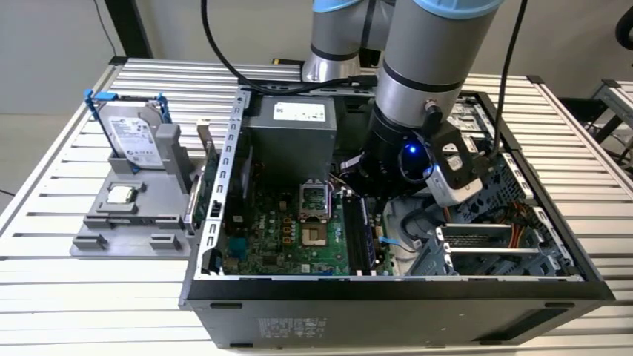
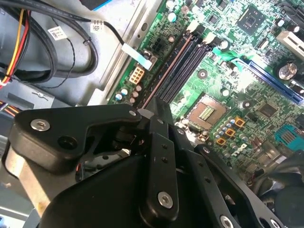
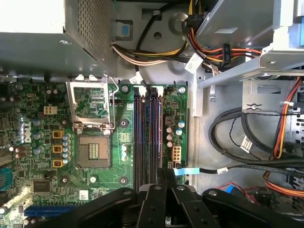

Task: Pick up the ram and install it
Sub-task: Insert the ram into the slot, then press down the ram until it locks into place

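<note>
The ram point(image 1: 198, 194) looks to be the thin stick standing in the memory slots inside the open computer case point(image 1: 396, 285). My arm point(image 1: 416, 89) reaches down into the case. In both wrist views my gripper point(image 3: 166, 176) point(image 2: 159, 110) hovers over the near end of the black memory slots point(image 3: 147, 137) point(image 2: 178, 64), beside the processor socket point(image 3: 94, 149). Its fingers are drawn together with nothing visible between them.
A silver hard drive point(image 1: 133, 137) with blue rails stands on the fixture, with a square chip point(image 1: 121, 195) in front of it. Inside the case are the power supply point(image 1: 292, 130), cable bundles point(image 3: 247, 137) and a drive cage point(image 1: 494, 248) close to the arm.
</note>
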Controlling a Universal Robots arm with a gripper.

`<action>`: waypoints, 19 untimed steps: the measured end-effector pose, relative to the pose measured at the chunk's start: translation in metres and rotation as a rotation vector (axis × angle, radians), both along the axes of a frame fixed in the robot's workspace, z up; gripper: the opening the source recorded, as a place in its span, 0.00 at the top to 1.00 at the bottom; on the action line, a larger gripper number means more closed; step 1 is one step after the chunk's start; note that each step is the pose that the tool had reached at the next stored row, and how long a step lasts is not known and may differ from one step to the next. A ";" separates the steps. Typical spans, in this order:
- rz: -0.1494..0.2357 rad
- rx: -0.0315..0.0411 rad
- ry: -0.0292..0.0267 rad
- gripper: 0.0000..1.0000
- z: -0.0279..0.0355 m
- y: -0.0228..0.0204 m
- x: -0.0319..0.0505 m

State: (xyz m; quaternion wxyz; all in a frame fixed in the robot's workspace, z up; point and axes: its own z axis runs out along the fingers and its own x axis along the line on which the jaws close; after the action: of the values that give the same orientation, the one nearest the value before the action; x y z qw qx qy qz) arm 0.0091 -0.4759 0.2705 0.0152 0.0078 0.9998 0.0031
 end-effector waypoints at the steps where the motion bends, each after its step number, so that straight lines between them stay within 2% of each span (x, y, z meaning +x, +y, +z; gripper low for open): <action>1: 0.000 0.0008 0.0000 1.00 0.0000 0.0000 0.0000; 12: 0.003 0.0019 0.0000 1.00 0.0000 0.0000 0.0000; 13: 0.007 0.0018 0.0000 1.00 0.0000 0.0000 0.0000; 14: 0.034 0.0018 0.0000 1.00 0.0000 0.0000 0.0000; 19: 0.074 0.0018 0.0000 1.00 0.0003 -0.0001 0.0000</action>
State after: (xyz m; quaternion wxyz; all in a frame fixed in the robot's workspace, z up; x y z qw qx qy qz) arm 0.0090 -0.4760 0.2708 0.0151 -0.0293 0.9994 0.0046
